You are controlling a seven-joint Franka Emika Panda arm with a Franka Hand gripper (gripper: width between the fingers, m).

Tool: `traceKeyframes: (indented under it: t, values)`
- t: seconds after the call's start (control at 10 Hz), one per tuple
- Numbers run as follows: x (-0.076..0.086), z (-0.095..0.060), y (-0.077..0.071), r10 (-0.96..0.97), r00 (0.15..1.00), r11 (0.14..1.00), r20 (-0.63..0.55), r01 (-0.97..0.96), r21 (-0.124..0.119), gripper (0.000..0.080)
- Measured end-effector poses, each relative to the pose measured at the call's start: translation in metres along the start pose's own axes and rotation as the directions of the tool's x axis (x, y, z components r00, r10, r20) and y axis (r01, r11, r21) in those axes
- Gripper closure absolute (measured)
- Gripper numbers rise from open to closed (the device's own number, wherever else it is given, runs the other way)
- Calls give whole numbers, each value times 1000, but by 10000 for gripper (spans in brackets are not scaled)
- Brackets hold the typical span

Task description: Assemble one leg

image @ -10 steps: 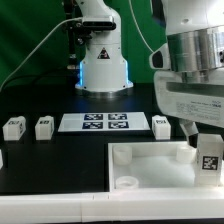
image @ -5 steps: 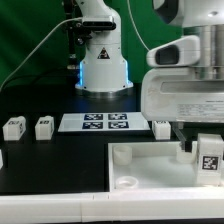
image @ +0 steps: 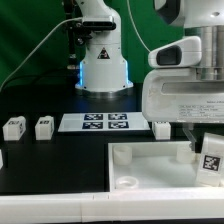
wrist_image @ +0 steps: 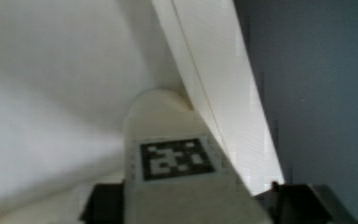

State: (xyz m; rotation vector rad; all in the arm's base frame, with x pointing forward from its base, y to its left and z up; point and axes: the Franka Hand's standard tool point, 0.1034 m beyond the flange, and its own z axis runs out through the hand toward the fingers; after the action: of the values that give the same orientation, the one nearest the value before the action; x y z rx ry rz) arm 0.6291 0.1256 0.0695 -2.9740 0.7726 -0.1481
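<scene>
My gripper [image: 206,150] is shut on a white leg [image: 210,158] with a black-and-white tag, and holds it over the right end of the large white tray-like piece [image: 150,165]. In the wrist view the leg [wrist_image: 179,160] fills the space between my two dark fingertips [wrist_image: 105,205] and points down at the tray's white surface [wrist_image: 69,90] beside its raised rim. Three more legs lie on the black table: two on the exterior view's left [image: 14,127] [image: 44,127] and one right of the marker board [image: 161,128].
The marker board [image: 95,122] lies on the table behind the tray. The arm's white base [image: 103,60] stands at the back. A round corner socket [image: 125,183] shows at the tray's near left corner.
The arm turned the gripper between one second ago and half a second ago. Since then it has hardly moved; the leg looks slightly tilted.
</scene>
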Motion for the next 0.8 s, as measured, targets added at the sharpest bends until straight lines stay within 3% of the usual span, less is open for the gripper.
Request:
traceKeyframes:
  t: [0.1, 0.3, 0.5, 0.8]
  values:
    - [0, 0, 0, 87, 996, 996, 2, -87, 2, 502]
    - [1, 1, 0, 286, 958, 958, 11, -286, 9, 502]
    - [4, 1, 1, 506, 862, 862, 38, -506, 6, 502]
    - [4, 2, 1, 799, 595, 598, 91, -802, -4, 502]
